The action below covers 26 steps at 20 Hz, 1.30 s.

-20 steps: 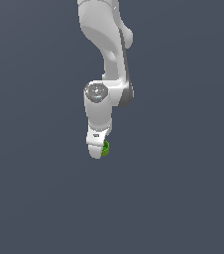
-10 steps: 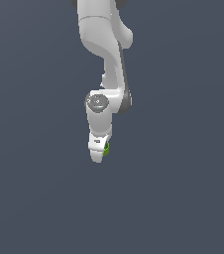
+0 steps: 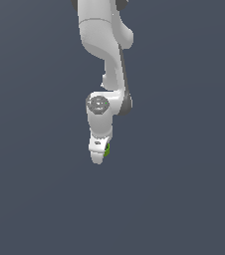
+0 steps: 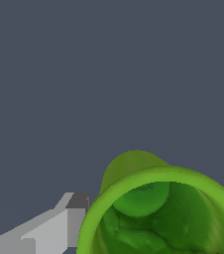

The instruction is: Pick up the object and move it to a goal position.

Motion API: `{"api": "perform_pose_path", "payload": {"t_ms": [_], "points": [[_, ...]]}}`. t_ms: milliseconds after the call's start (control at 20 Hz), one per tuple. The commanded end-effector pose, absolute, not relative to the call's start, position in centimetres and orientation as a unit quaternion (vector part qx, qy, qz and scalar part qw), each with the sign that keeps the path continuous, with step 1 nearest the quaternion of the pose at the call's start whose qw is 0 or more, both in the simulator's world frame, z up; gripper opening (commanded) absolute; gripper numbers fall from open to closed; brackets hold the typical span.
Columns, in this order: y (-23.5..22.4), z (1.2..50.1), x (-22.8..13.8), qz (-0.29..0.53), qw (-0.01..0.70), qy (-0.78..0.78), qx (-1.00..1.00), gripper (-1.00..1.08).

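1. Wrist view: closest to the lens sits the green cup (image 4: 158,211), its open mouth facing the camera, with a bright rim and a darker, lumpy inside.
2. Just beside the rim, one pale grey finger (image 4: 49,230) with a darker pad touches the cup's outer wall. The opposite finger is barely in frame, so only this side of the grip is clear here.
3. Beyond the cup there is only plain dark grey ground (image 4: 84,74).
4. In the exterior view, the white arm (image 3: 104,55) hangs down from the top edge, its gripper (image 3: 100,152) pointing downward.
5. A sliver of the green cup (image 3: 106,149) shows at the gripper's tip, on the exterior view's right, pinched between the fingers, so the claw is clamped on the cup.
6. From this view I cannot tell whether the cup is touching the grey ground (image 3: 184,199) or is above it.
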State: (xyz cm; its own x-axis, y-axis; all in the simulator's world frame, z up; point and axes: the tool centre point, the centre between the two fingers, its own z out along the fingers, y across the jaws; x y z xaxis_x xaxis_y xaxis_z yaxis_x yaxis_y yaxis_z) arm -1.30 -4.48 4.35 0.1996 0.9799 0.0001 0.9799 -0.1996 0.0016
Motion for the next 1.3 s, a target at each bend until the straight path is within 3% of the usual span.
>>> {"api": "perform_pose_path", "payload": {"t_ms": [0, 650, 1250], "points": [[-4.5, 4.2, -1.4, 0.000, 0.000, 0.633, 0.774, -1.00], [-4.5, 7.0, -1.5, 0.000, 0.001, 0.633, 0.774, -1.00], [-4.3, 17.7, -2.4, 0.000, 0.000, 0.633, 0.774, -1.00]]}}
